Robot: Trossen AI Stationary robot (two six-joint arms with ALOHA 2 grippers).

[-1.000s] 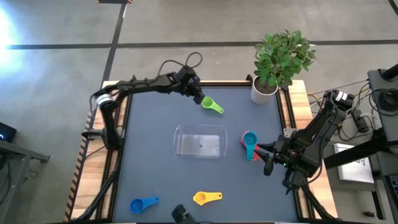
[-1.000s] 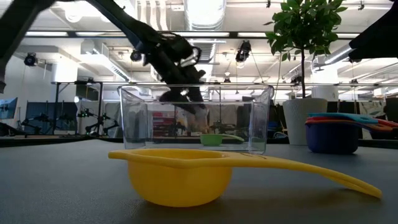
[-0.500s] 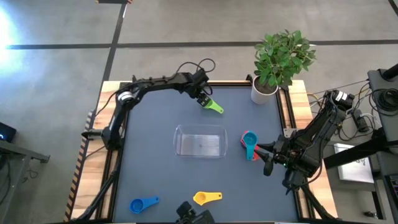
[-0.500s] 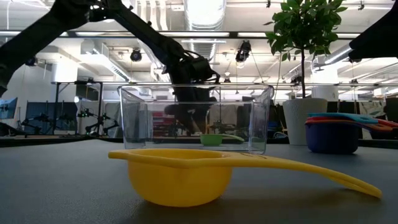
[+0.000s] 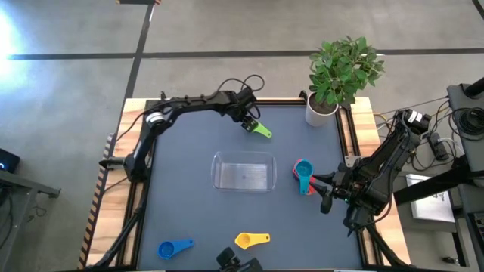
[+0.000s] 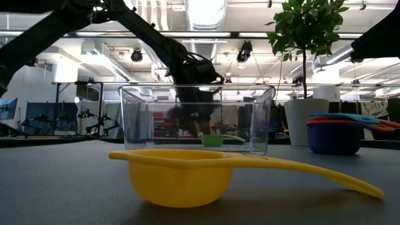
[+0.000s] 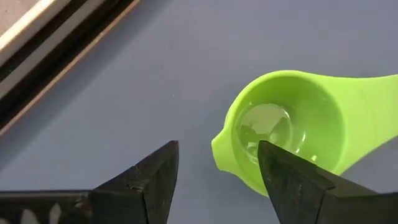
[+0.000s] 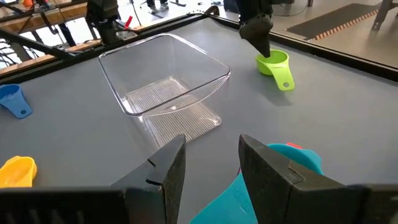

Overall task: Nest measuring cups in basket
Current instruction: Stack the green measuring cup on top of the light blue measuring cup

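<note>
From above, my left gripper (image 5: 247, 123) sits at the green cup (image 5: 261, 131), beyond the clear basket (image 5: 243, 171). My left wrist view shows my fingers (image 7: 152, 177) spread apart around the cup's rim. My right wrist view shows my right gripper (image 8: 208, 165) open near the light blue cup (image 8: 245, 193) handle.

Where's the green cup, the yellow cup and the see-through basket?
green cup (image 7: 280, 127), left wrist view, inside of bowl
yellow cup (image 6: 181, 181), low view, bowl's side
basket (image 5: 243, 156), high view, far rim
</note>
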